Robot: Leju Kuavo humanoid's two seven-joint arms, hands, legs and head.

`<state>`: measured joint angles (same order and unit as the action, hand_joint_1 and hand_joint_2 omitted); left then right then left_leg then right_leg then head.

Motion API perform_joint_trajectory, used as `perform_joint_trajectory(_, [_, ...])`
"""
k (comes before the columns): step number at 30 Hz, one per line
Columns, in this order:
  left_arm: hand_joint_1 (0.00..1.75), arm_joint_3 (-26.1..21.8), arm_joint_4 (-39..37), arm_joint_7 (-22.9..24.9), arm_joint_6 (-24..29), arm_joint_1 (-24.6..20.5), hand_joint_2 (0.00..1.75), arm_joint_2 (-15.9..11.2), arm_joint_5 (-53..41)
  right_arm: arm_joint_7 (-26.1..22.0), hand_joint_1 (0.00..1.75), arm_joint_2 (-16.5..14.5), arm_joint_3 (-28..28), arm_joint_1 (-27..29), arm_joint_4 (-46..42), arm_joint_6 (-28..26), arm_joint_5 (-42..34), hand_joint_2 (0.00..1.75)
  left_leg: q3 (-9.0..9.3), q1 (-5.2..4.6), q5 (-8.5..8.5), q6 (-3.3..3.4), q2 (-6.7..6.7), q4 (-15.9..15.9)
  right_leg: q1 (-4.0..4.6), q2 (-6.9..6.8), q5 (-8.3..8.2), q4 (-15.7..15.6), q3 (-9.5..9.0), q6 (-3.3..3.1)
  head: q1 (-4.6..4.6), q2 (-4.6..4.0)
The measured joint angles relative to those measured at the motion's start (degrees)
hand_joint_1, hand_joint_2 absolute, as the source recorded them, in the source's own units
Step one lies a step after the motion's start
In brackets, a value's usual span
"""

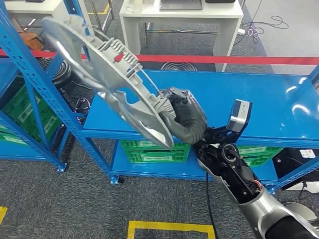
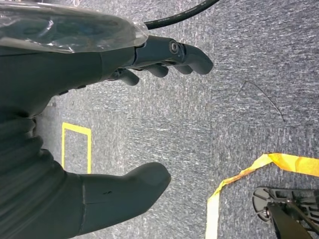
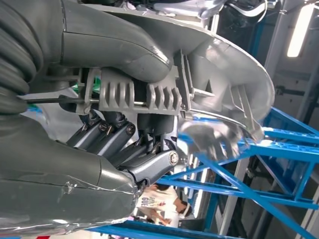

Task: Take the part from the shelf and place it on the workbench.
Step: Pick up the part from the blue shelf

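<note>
Grey carpet with yellow floor tape runs under blue racking, and a blue table [image 1: 263,99] stretches ahead. Gripping one end of the silver cast part [image 1: 109,74], the right robot hand [image 1: 184,117] holds it in the air above the table's left end, thumb over the ribbed edge and fingers underneath. Left robot hand [image 2: 112,124] hangs over the floor, fingers apart, holding nothing. To do this well, I judge: lower the long part level onto bare table, clear of the shelf [image 1: 34,84] uprights, before loosening.
</note>
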<state>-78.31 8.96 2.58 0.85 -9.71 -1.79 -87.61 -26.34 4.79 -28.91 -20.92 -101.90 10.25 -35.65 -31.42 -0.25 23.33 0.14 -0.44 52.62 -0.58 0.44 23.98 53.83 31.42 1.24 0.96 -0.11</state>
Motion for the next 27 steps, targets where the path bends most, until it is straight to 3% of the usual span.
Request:
perform_joint_trajectory(6, [0.0, 0.0, 0.0, 0.0, 0.0, -0.11, 1.75, 0.0, -0.04, -0.01, 1.75, -0.62, -0.58, 0.32, 1.31, 3.24, -3.94, 1.75, 0.0, 0.01, 0.0, 0.0, 0.0, 0.0, 0.01, 0.02, 0.0, 0.0, 0.0, -0.01, -0.01, 0.0])
perform_joint_trajectory(27, [0.0, 0.0, 0.0, 0.02, -0.02, -0.56, 1.75, 0.1, -0.06, 0.59, 1.75, -4.46, -8.47, 2.1, 6.32, 7.59, 3.38, 1.75, 0.0, 0.05, 0.02, -0.04, -0.01, -0.02, 0.04, 0.0, 0.03, 0.0, 0.01, -0.04, 0.01, 0.0])
